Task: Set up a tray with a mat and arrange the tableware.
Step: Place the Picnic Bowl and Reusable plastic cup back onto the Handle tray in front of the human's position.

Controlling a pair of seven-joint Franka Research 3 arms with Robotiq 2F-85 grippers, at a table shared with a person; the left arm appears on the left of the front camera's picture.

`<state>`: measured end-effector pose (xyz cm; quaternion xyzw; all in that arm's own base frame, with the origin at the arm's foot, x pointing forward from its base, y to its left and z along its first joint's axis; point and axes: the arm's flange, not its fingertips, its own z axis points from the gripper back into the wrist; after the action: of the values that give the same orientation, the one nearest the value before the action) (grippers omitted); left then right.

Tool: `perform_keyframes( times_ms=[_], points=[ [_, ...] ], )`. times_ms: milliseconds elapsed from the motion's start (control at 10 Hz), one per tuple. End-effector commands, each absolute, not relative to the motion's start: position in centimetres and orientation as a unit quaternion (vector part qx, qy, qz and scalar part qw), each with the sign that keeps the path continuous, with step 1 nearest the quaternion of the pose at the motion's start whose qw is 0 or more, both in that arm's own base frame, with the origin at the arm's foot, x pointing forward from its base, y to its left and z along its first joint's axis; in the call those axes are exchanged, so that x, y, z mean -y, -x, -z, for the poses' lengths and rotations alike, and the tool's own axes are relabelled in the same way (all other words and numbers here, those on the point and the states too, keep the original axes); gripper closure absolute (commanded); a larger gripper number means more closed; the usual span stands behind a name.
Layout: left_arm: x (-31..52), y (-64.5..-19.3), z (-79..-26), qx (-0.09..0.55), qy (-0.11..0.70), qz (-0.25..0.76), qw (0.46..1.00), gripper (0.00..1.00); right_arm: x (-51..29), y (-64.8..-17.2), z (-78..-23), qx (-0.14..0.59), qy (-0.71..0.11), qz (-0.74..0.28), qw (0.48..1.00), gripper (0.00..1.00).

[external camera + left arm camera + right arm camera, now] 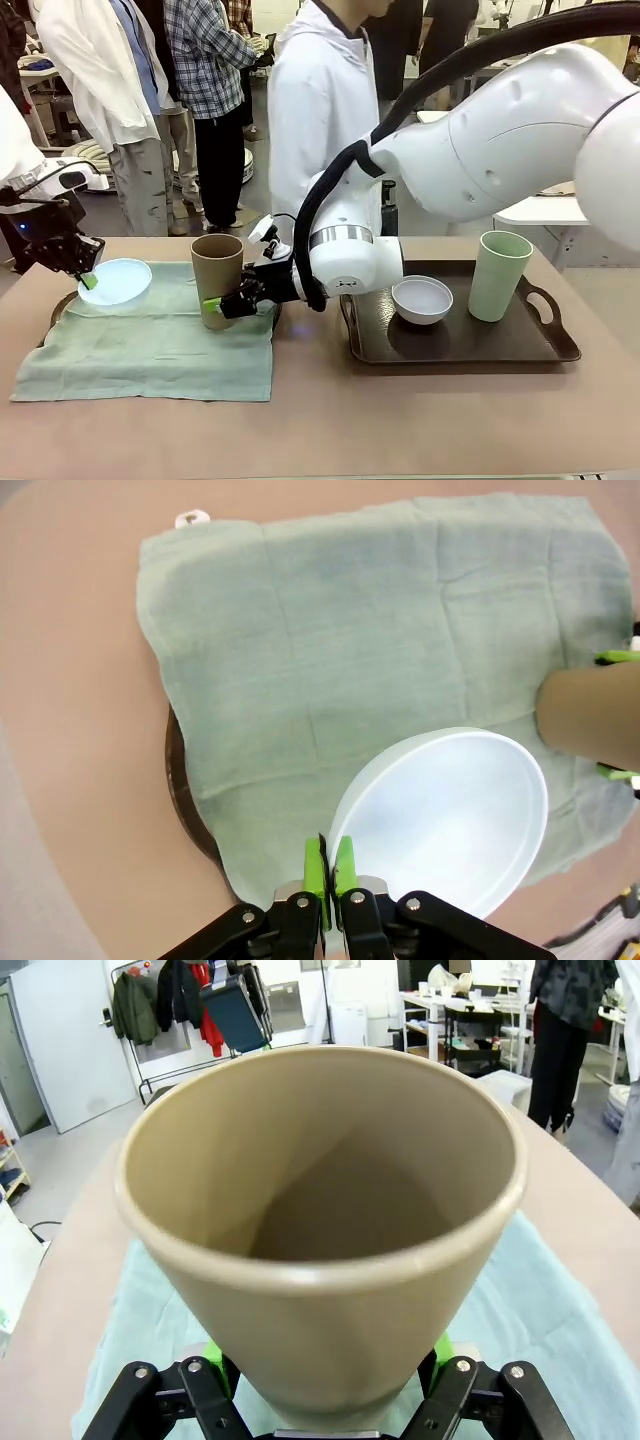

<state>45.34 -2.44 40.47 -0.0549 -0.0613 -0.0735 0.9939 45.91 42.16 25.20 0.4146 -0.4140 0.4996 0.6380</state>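
Note:
My left gripper (88,278) (328,865) is shut on the rim of the light blue bowl (117,282) (450,815), holding it just over the left part of the green mat (150,345) (380,650) (545,1320). The mat drapes over a dark tray, whose rim (62,302) (185,800) peeks out. My right gripper (225,305) (325,1385) is shut on the base of the upright brown tumbler (217,272) (590,715) (320,1230) at the mat's right side. A second dark tray (540,345) holds the pale white bowl (421,299) and the pale green tumbler (498,275).
A person in a white coat (320,110) stands at the far side of the table, and others stand farther back. The right arm's big white body spans the table's right half above the second tray. Bare tabletop (320,420) runs along the near edge.

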Motion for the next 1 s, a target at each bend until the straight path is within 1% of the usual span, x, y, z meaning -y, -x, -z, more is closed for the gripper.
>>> perform_keyframes(
  times_ms=[0, 400, 700, 800, 900],
  points=[
    [2.5, -45.7, -39.3, 0.059, 0.066, 0.076, 0.993, 0.96, -42.6, -46.6, -25.2, 0.419, -0.409, -0.509, 0.631, 0.18],
    [3.1, -46.4, -36.9, 0.042, 0.074, 0.074, 0.994, 0.96, -42.5, -46.6, -24.9, 0.417, -0.407, -0.514, 0.630, 0.18],
    [3.2, -47.0, -36.5, 0.031, 0.076, 0.064, 0.995, 0.96, -42.7, -46.6, -24.7, 0.415, -0.396, -0.522, 0.632, 0.18],
    [3.1, -46.9, -36.6, 0.025, 0.075, 0.060, 0.995, 0.43, -42.8, -46.5, -24.7, 0.411, -0.393, -0.526, 0.632, 0.18],
    [3.1, -46.9, -36.7, 0.021, 0.076, 0.058, 0.995, 0.36, -42.9, -46.5, -24.6, 0.403, -0.389, -0.530, 0.636, 0.00]
  ],
)
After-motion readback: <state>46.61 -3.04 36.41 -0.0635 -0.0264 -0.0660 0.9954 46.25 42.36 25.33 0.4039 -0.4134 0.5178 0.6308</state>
